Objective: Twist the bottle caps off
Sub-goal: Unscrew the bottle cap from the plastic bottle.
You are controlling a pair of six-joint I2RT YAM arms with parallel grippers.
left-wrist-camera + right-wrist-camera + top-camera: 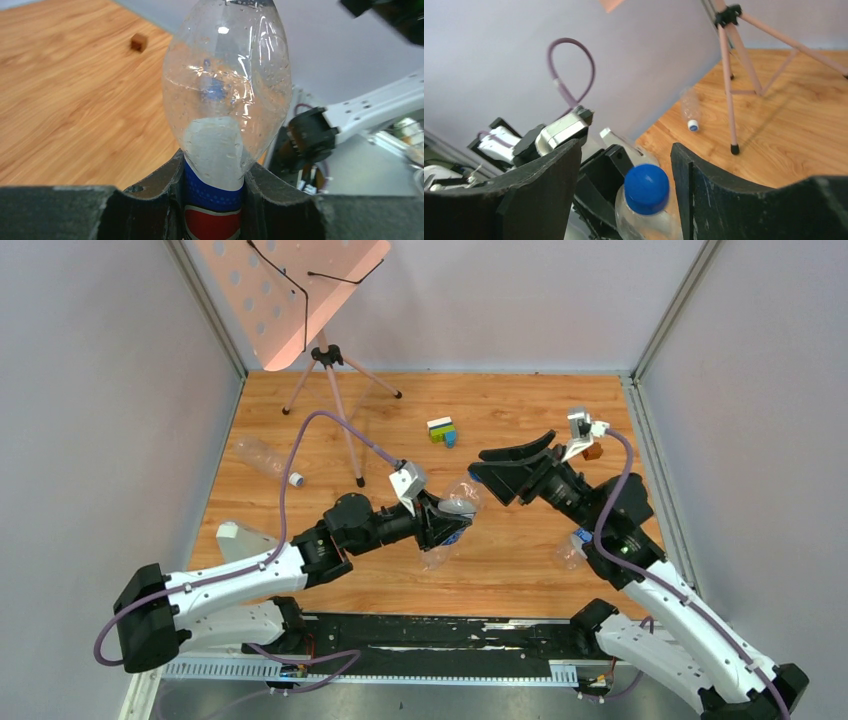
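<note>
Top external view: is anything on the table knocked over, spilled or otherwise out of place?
A clear bottle lies on its side near the left edge of the table instead of standing. No spill is visible around it.

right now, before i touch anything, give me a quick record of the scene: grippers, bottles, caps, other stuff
left gripper: shut on the held bottle
held bottle: clear, crinkly, blue wrap label, gripped at the label
blue cap: on the held bottle's neck
right gripper: open, a finger on each side of the blue cap, gaps visible
second bottle: lying on the table, far left, whitish cap at its end
third bottle: beside the right arm, partly hidden
toy blocks: far centre
brown cube: far right
</note>
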